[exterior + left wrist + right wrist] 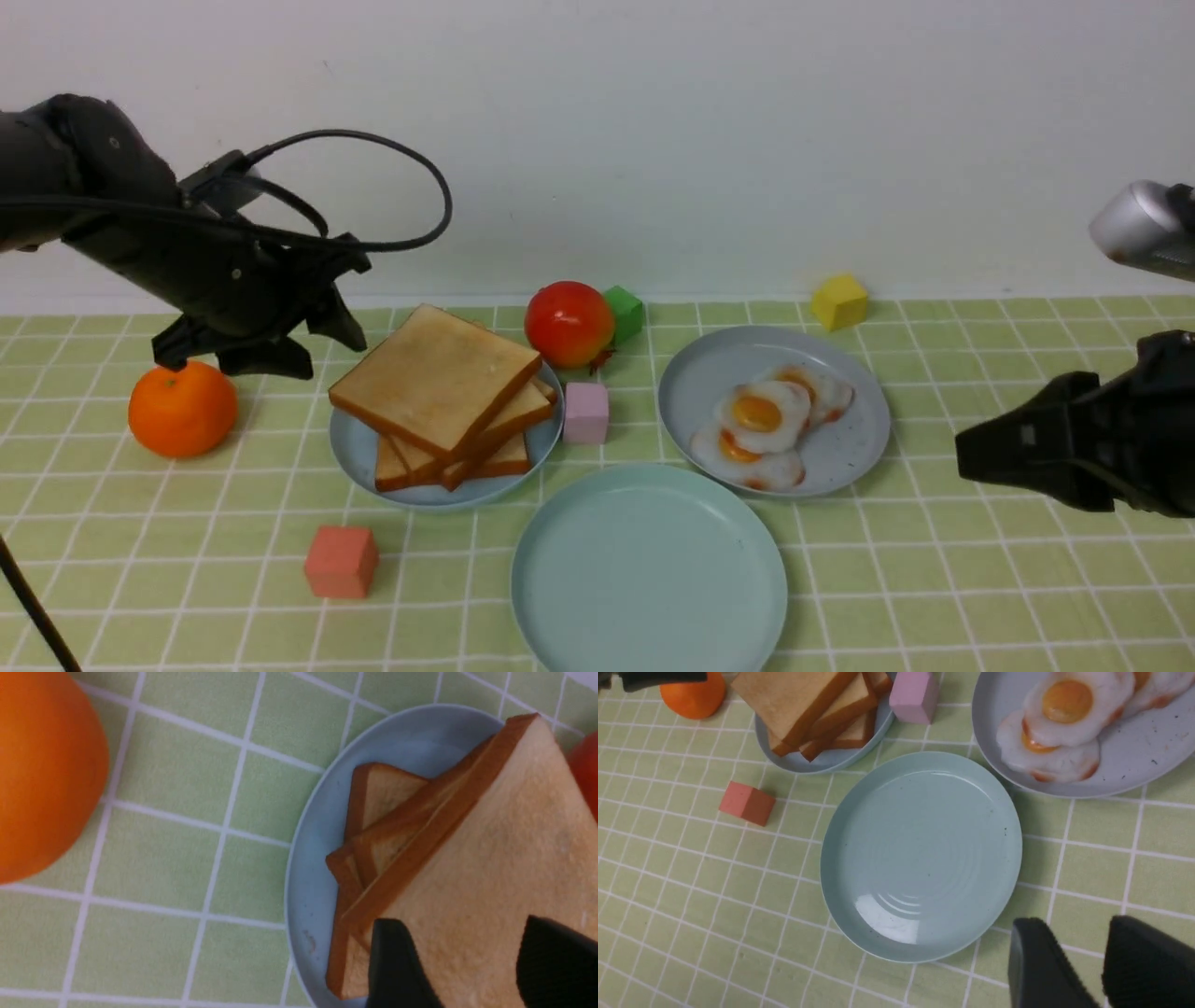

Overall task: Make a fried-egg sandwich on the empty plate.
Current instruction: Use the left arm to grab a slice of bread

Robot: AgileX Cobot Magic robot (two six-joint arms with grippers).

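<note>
Mint empty plate (649, 569) between left end effector (336, 357) and right end effector (1076, 927); both gaping.

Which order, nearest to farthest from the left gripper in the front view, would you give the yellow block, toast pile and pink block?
1. Toast pile, just right of the left gripper.
2. Pink block, mid-table.
3. Yellow block, back right.
</note>
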